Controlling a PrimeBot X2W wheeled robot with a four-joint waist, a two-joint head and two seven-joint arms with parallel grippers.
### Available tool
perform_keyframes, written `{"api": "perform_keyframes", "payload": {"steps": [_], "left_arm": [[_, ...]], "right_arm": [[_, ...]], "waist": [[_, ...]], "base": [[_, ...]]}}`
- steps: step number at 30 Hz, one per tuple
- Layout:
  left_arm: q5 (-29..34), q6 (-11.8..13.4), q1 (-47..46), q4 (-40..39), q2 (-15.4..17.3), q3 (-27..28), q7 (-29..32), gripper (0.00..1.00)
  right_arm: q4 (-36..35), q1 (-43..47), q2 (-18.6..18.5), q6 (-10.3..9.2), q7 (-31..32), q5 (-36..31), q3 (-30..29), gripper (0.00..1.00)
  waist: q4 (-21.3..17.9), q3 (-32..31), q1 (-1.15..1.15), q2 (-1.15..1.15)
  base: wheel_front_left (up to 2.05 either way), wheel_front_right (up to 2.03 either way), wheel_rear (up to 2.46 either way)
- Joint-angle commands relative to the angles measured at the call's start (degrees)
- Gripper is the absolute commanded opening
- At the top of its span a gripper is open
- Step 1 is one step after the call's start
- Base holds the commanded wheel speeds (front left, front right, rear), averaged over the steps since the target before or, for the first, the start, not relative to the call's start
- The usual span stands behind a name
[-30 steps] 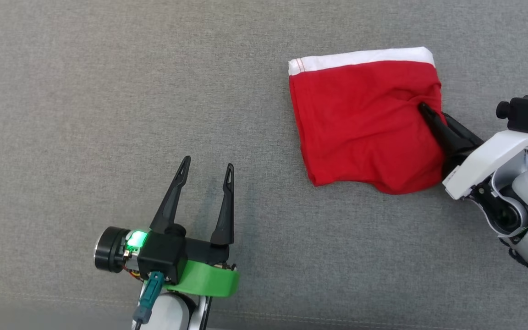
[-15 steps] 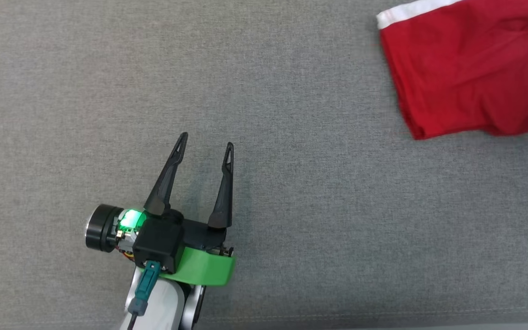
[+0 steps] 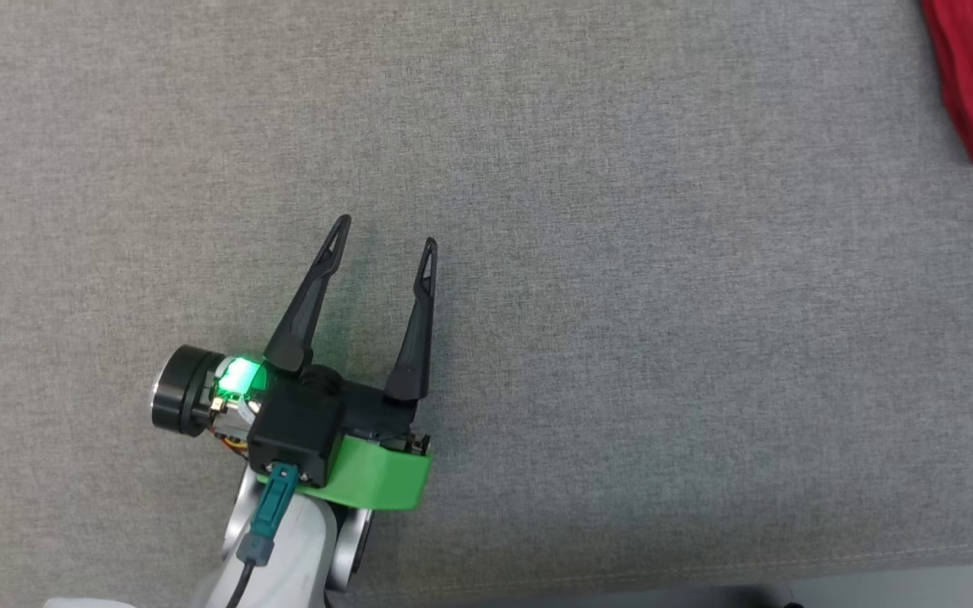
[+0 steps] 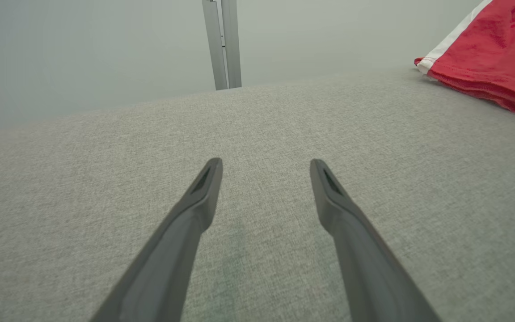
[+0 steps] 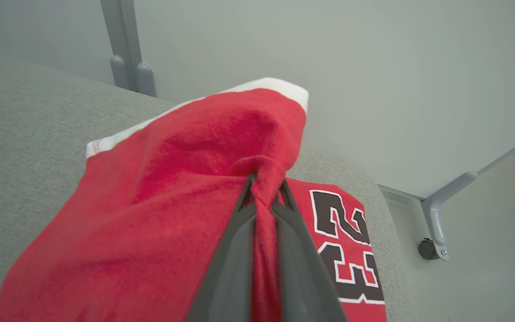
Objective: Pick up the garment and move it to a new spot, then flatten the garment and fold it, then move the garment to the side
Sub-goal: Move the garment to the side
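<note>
Judging by its stacked layers, the fold is done and the last step, shifting the piece aside, is in hand. The right tool is clenched on a pinched ridge of the red jersey-cloth garment. The cloth rises to a peak at the fingertips while its lower layers lie on the grey woven-fabric bench.

In the head view the garment sits at the 2 o'clock corner, well apart from the left tool at 7 o'clock, whose fingers are spread and empty.

The next move calls for a low carry toward the bench's edge, then a gentle release so the layers do not slide apart.

The cloth looks soft, with a white hem band, and beyond it lies another red cloth with black numerals edged in white.
</note>
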Motion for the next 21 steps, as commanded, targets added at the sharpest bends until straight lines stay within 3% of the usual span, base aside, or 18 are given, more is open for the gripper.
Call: {"api": "perform_keyframes", "payload": {"steps": [1, 4, 5, 6, 9, 13, 17, 21], "left_arm": [[0.27, -0.17, -0.98, -0.08, 0.22, 0.22, 0.01, 1.0], [0.41, -0.48, -1.54, 0.17, 0.27, 0.24, 0.01, 1.0], [0.44, -0.56, -1.68, 0.27, 0.26, 0.15, 0.01, 1.0], [0.51, -0.48, -1.81, 0.34, 0.26, 0.01, 0.01, 1.0], [0.72, -0.09, -2.03, 0.17, 0.25, 0.02, 0.01, 1.0], [0.88, 0.2, -1.68, 0.57, 0.43, 0.28, 0.01, 1.0], [0.61, 0.65, 0.05, 0.83, 0.5, 0.56, 0.01, 1.0], [-0.73, 1.38, 2.22, 1.3, 0.45, 1.49, 0.01, 1.0]], "right_arm": [[0.54, -0.57, -0.12, -0.1, -0.21, -0.73, -0.53, 0.0], [3.25, -0.35, 0.8, -0.1, -0.21, -1.51, -2.45, 0.0], [4.17, -0.3, 1.3, -0.1, -0.21, -2.04, -3.19, 0.42], [5.53, 0.02, 2.02, -0.1, -0.21, -3.14, -4.07, 1.0], [9.42, -0.43, 4.96, -0.1, -0.21, -7.23, -8.82, 1.0], [12.28, -0.09, 11.1, -0.1, -0.17, -17.42, -18.78, 1.0], [9.52, 5.83, 19.82, -0.1, -0.17, -26.47, -26.93, 1.0], [4.77, 12.97, 28.14, -0.1, -0.17, -30.72, -31.05, 1.0]], "waist": [[0.18, 0.5, -0.01, 0.0], [0.64, 1.07, -0.01, 0.0], [0.82, 1.17, -0.01, 0.0], [1.1, 1.2, -0.01, 0.0], [1.47, 1.11, -0.01, 0.0], [1.61, -0.26, -0.01, 0.0], [1.41, -3.98, -0.01, 0.0], [1.31, -8.81, -0.01, 0.0]], "base": [[0.0, 0.0, 0.0], [0.0, 0.0, 0.0], [0.0, 0.0, 0.0], [0.0, 0.0, 0.0], [0.0, 0.0, 0.0], [0.0, 0.0, 0.0], [0.0, 0.0, 0.0], [0.0, 0.0, 0.0]]}}
